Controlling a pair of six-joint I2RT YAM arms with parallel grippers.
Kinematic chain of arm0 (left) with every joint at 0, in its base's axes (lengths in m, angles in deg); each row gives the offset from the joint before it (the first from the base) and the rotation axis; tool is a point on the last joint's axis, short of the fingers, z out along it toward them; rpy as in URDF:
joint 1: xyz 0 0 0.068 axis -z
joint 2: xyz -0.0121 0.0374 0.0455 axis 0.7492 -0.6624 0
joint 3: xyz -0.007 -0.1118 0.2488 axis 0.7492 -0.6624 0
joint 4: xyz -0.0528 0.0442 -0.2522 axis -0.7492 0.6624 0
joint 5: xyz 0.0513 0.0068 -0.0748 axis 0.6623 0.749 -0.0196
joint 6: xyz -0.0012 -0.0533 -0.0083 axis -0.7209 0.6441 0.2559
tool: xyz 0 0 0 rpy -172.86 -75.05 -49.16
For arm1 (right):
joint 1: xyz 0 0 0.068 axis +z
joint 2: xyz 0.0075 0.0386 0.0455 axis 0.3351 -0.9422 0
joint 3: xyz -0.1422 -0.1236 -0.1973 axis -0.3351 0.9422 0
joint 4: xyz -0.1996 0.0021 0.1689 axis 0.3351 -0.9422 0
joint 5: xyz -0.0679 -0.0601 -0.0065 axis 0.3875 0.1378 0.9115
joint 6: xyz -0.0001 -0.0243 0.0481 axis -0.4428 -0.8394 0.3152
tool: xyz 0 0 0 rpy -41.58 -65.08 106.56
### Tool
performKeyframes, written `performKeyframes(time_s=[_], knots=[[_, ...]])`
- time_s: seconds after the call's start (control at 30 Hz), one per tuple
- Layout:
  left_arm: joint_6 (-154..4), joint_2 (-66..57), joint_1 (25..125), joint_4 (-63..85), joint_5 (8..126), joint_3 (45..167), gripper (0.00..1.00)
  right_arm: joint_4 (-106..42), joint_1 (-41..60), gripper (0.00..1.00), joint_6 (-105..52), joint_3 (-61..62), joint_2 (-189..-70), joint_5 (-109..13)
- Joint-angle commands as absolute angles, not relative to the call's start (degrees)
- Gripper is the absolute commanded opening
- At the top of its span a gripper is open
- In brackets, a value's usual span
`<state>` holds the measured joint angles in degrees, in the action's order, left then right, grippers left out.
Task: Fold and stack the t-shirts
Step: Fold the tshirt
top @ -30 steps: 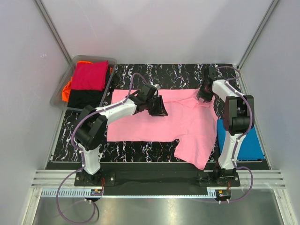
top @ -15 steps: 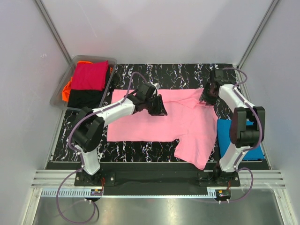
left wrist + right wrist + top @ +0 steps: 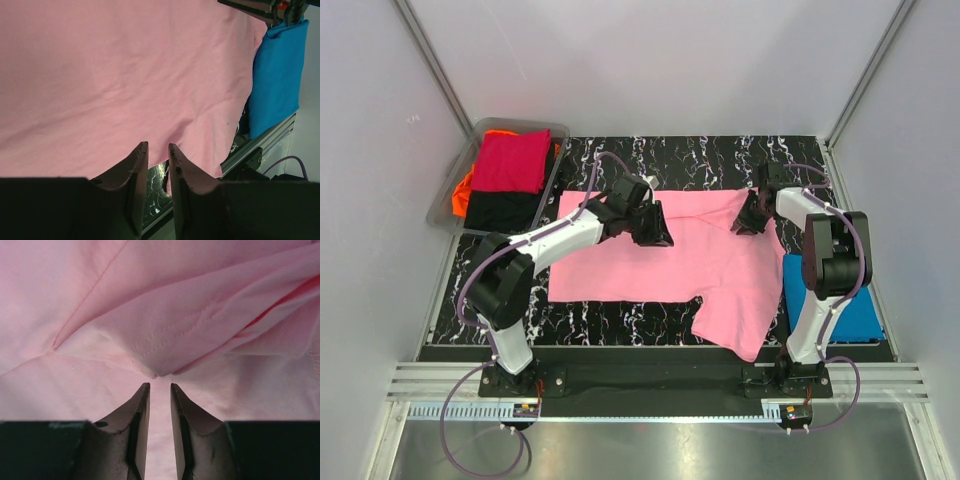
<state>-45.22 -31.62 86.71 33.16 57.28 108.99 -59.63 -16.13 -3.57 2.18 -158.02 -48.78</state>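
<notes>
Only the top view took in all five t-shirts: the pink t-shirt (image 3: 690,255) spread flat across the marbled counter (image 3: 700,165), the folded blue t-shirt (image 3: 855,305) at the counter's right edge, partly behind the right arm, and crimson (image 3: 510,160), black (image 3: 500,208) and largely hidden orange (image 3: 463,186) ones stacked in the clear bin (image 3: 448,218) far left. The left wrist view showed the left end effector (image 3: 157,146) over the pink cloth's near edge, fingers almost together, nothing between them. The right wrist view, filled with pink, showed a stitched fold just beyond the right end effector (image 3: 159,386), likewise nearly closed and empty.
</notes>
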Motion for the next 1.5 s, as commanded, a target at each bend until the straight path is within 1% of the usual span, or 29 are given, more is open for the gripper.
performKeyframes(time_s=[0.0,0.6,0.73,0.77,0.83,0.9,0.93,0.97,1.1,1.27,1.47], knots=[[-46.42,-29.23,85.96,32.83,57.68,110.65,0.27,-57.09,-15.53,0.31,-2.02,0.44,-158.92,-50.27],[-46.51,-30.72,85.08,32.75,56.71,110.56,0.26,-56.30,-15.45,0.32,-2.37,-2.46,-162.87,-50.17],[-46.42,-31.07,84.99,32.92,56.62,110.82,0.26,-56.38,-15.53,0.30,-1.67,-2.73,-163.93,-51.23],[-46.42,-31.07,85.08,32.75,56.54,110.91,0.26,-56.38,-15.45,0.30,-1.32,-2.64,-164.02,-51.23],[-46.42,-31.07,84.90,32.83,56.45,111.09,0.26,-56.64,-15.44,0.24,-1.14,-2.64,-163.84,-51.40],[-46.51,-31.25,84.82,32.92,56.45,111.26,0.25,-57.00,-15.27,0.17,-0.96,-2.29,-162.71,-51.58],[-46.42,-31.34,84.64,32.92,56.54,111.26,0.25,-57.78,-15.36,0.10,-0.88,-2.20,-162.00,-51.58],[-46.42,-31.42,84.64,32.92,56.71,111.35,0.25,-58.14,-15.27,0.08,-0.35,-1.76,-160.60,-51.49],[-45.81,-31.95,84.29,32.75,56.89,111.70,0.25,-60.86,-15.10,0.05,2.19,-0.18,-157.52,-52.19],[-44.66,-32.65,84.20,32.66,56.89,112.23,0.26,-61.65,-15.01,0.01,9.22,3.59,-154.88,-55.44],[-43.52,-32.31,84.20,32.66,56.45,111.00,0.29,-61.22,-14.04,0.02,17.05,7.02,-153.21,-56.24]])
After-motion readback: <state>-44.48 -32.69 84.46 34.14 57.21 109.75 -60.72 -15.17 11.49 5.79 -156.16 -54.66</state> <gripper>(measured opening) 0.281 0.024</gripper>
